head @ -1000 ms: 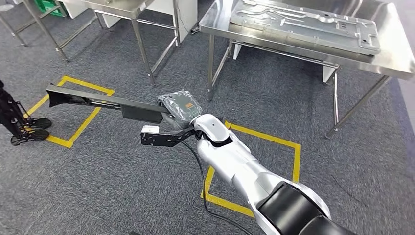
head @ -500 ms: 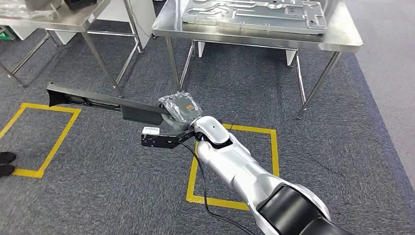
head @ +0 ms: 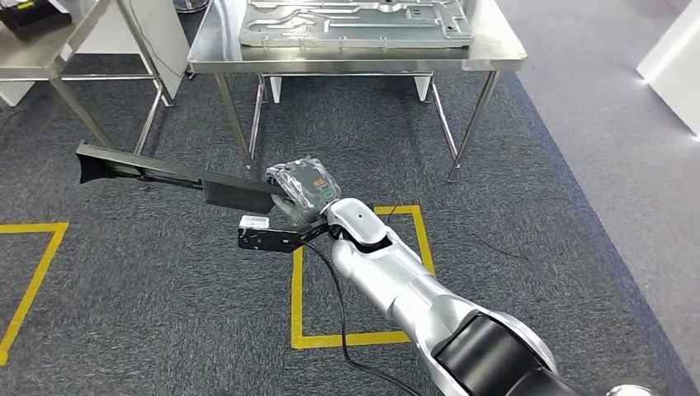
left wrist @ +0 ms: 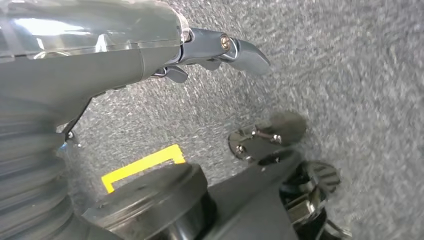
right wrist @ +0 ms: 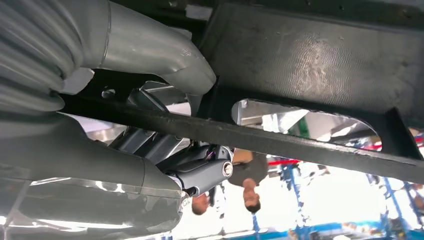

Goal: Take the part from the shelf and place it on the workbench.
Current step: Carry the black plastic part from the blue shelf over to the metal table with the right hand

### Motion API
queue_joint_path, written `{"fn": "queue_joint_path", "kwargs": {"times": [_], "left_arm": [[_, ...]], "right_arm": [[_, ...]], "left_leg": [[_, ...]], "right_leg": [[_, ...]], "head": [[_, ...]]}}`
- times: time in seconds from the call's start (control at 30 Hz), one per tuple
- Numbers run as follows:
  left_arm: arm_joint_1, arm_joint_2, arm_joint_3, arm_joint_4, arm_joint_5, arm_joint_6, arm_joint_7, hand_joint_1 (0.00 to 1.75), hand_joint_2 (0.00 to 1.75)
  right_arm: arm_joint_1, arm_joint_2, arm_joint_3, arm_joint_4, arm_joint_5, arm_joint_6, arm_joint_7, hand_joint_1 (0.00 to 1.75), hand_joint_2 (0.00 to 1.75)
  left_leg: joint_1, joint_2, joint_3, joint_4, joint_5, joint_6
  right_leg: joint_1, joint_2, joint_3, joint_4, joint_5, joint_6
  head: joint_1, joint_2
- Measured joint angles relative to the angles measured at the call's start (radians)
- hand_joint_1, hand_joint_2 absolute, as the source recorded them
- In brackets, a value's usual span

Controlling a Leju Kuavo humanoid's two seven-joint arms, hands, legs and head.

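Observation:
My right hand (head: 301,188) grips a long black bar-shaped part (head: 157,172) at one end; the bar runs out level to the left, above the carpet. In the right wrist view the thumb (right wrist: 165,55) lies over the black part (right wrist: 310,65) and the fingers (right wrist: 200,170) curl under it. The steel workbench (head: 347,58) stands straight ahead, beyond the hand, with a large grey metal plate (head: 355,21) on its top. My left hand (left wrist: 150,45) hangs over the carpet with a finger stretched out and nothing in it.
A second steel table (head: 49,49) stands at the far left. Yellow tape squares (head: 355,338) mark the grey carpet, and a black cable (head: 342,330) trails under my arm. A white object (head: 673,49) is at the far right. A person (right wrist: 247,180) stands in the distance.
The whole view has swung: the workbench has shifted from upper right to straight ahead, and the yellow squares slid left. The right hand keeps the same hold on the part.

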State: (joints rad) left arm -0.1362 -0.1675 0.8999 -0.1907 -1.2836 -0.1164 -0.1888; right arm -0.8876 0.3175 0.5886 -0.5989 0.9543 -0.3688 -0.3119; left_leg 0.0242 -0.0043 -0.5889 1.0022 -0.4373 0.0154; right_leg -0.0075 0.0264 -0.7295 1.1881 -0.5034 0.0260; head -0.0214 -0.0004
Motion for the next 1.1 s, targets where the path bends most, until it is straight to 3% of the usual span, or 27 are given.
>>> {"fn": "queue_joint_path", "kwargs": {"times": [0.07,0.1,0.13,0.23,0.27,0.33,0.37,0.43,0.5,0.53,0.57,0.6,0.63,0.7,0.77,0.9,1.1], "left_arm": [[0.003,0.001,0.000,0.000,0.002,0.000,-0.001,0.00,1.75],[0.004,0.001,0.000,0.000,0.002,0.000,-0.001,0.00,1.75],[0.004,0.001,0.000,0.000,0.003,0.000,-0.002,0.00,1.75],[0.001,0.000,0.000,0.000,0.003,-0.001,-0.002,0.00,1.75],[0.001,0.000,0.000,0.000,0.003,-0.001,-0.002,0.00,1.75],[-0.001,-0.001,0.000,0.000,0.004,-0.003,-0.002,0.00,1.75],[-0.003,0.000,0.000,0.000,0.004,-0.004,-0.002,0.00,1.75],[-0.005,0.000,0.000,0.000,0.006,-0.006,-0.002,0.00,1.75],[-0.002,0.001,0.001,0.000,0.008,-0.009,-0.002,0.00,1.75],[0.000,0.002,0.001,0.000,0.009,-0.010,-0.002,0.00,1.75],[0.002,0.002,0.001,0.000,0.010,-0.011,-0.002,0.00,1.75],[0.003,0.003,0.001,0.000,0.010,-0.013,-0.002,0.00,1.75],[0.003,0.003,0.001,0.000,0.010,-0.014,-0.002,0.00,1.75],[0.002,0.004,0.001,0.000,0.010,-0.015,-0.002,0.00,1.75],[0.000,0.004,0.001,0.000,0.011,-0.016,-0.002,0.00,1.75],[-0.002,0.004,0.008,0.000,0.026,-0.019,-0.006,0.00,1.75],[0.000,0.004,0.031,0.000,0.056,-0.032,-0.030,0.00,1.75]], "right_arm": [[0.002,0.000,0.000,0.001,-0.001,0.000,-0.002,1.75,1.75],[0.004,0.000,0.000,0.002,-0.001,0.000,-0.002,1.75,1.75],[0.004,0.000,0.000,0.003,-0.001,-0.001,-0.002,1.75,1.75],[0.002,0.001,0.000,0.003,-0.001,-0.005,-0.002,1.75,1.75],[0.001,0.002,0.000,0.003,-0.001,-0.006,-0.002,1.75,1.75],[0.001,0.002,-0.001,0.003,0.004,-0.009,0.001,1.75,1.75],[0.001,0.002,-0.002,0.003,0.012,-0.011,0.005,1.75,1.75],[-0.002,0.003,-0.002,0.004,0.033,-0.014,0.017,1.75,1.75],[-0.005,0.007,-0.002,0.005,0.051,-0.013,0.029,1.75,1.75],[-0.006,0.008,-0.002,0.008,0.060,-0.011,0.035,1.75,1.75],[-0.006,0.009,-0.001,0.011,0.069,-0.008,0.042,1.75,1.75],[-0.006,0.009,-0.001,0.015,0.077,-0.005,0.048,1.75,1.75],[-0.006,0.009,0.000,0.018,0.083,-0.003,0.054,1.75,1.75],[-0.009,0.008,0.000,0.023,0.090,-0.003,0.059,1.75,1.75],[-0.014,0.007,0.000,0.027,0.093,-0.002,0.059,1.75,1.75],[-0.018,0.001,0.001,0.035,0.095,0.002,0.053,1.75,1.75],[-0.020,-0.001,0.002,0.044,0.092,0.005,0.047,1.75,1.75]], "left_leg": [[-0.003,0.031,0.000,0.001,-0.003,0.001],[-0.003,0.045,0.001,0.001,-0.005,0.000],[-0.003,0.057,0.002,0.002,-0.007,-0.001],[-0.008,0.087,0.010,0.005,-0.016,-0.012],[-0.011,0.095,0.013,0.005,-0.019,-0.018],[-0.013,0.107,0.019,0.003,-0.022,-0.029],[-0.011,0.106,0.021,0.004,-0.025,-0.035],[-0.007,0.072,0.007,0.042,-0.053,-0.045],[-0.003,0.026,-0.047,0.158,-0.111,-0.052],[-0.002,0.017,-0.082,0.226,-0.137,-0.054],[-0.002,0.014,-0.110,0.274,-0.148,-0.057],[-0.002,0.013,-0.121,0.287,-0.138,-0.058],[-0.002,0.013,-0.114,0.260,-0.110,-0.058],[-0.002,0.011,-0.062,0.132,-0.036,-0.055],[-0.003,0.008,-0.021,0.036,-0.004,-0.045],[-0.006,0.003,-0.016,0.017,-0.004,-0.034],[-0.009,0.001,-0.017,0.017,-0.005,-0.024]], "right_leg": [[-0.004,-0.019,-0.052,0.100,-0.033,0.004],[-0.006,-0.023,-0.052,0.102,-0.023,0.004],[-0.006,-0.028,-0.032,0.064,0.002,0.003],[0.004,-0.071,0.077,-0.133,0.077,-0.012],[0.009,-0.080,0.095,-0.165,0.083,-0.018],[0.013,-0.070,0.099,-0.176,0.083,-0.027],[0.010,-0.064,0.102,-0.179,0.084,-0.032],[0.004,-0.053,0.109,-0.188,0.087,-0.043],[0.001,-0.043,0.112,-0.191,0.087,-0.051],[0.002,-0.037,0.112,-0.191,0.086,-0.054],[0.003,-0.031,0.113,-0.190,0.085,-0.055],[0.004,-0.024,0.114,-0.188,0.083,-0.054],[0.003,-0.017,0.114,-0.186,0.082,-0.053],[0.003,-0.007,0.116,-0.178,0.075,-0.047],[0.006,0.001,0.112,-0.168,0.069,-0.039],[0.010,0.002,0.107,-0.168,0.070,-0.044],[0.008,-0.001,0.112,-0.177,0.074,-0.033]], "head": [[0.000,0.000],[0.000,0.000],[0.000,0.000],[0.000,0.000],[0.000,0.000],[0.000,0.000],[0.000,0.000],[0.000,0.000],[0.000,0.000],[0.000,0.000],[0.000,0.000],[0.000,0.000],[0.000,0.000],[0.000,0.000],[0.000,0.000],[0.000,0.000],[0.000,0.000]]}}
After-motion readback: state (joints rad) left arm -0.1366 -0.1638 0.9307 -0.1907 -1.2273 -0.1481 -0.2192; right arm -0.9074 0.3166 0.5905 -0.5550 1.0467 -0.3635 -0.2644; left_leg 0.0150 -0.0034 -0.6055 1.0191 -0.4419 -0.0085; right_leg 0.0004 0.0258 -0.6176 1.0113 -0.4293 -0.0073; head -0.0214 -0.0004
